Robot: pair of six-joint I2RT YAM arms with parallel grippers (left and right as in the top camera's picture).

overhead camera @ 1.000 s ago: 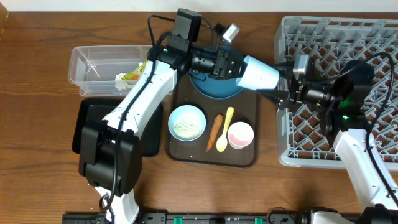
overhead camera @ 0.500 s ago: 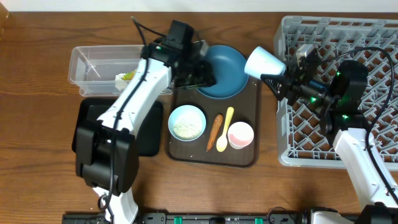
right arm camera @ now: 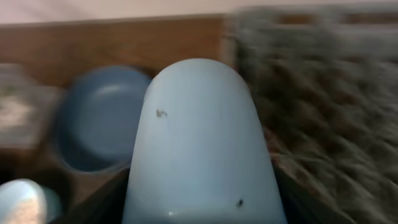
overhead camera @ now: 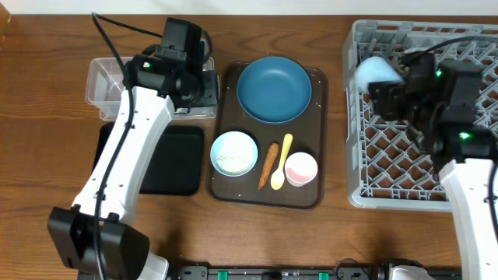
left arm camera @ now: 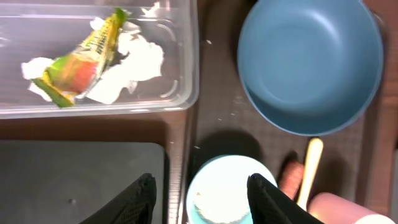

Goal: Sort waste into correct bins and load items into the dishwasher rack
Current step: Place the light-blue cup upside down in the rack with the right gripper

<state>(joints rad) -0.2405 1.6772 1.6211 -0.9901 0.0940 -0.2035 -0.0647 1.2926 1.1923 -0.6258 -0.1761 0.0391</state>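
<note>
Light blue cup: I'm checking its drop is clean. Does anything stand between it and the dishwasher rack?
Nothing visible does. The right end effector holds the light blue cup over a corner of the dishwasher rack, whose lattice shows no dishes.

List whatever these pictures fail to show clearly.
Right wrist: the light blue cup fills the middle, hiding how it is gripped; the dishwasher rack is motion-blurred.
Overhead: the left arm covers part of the clear tub.
Left wrist: the pink cup is cut off by the bottom edge.
</note>
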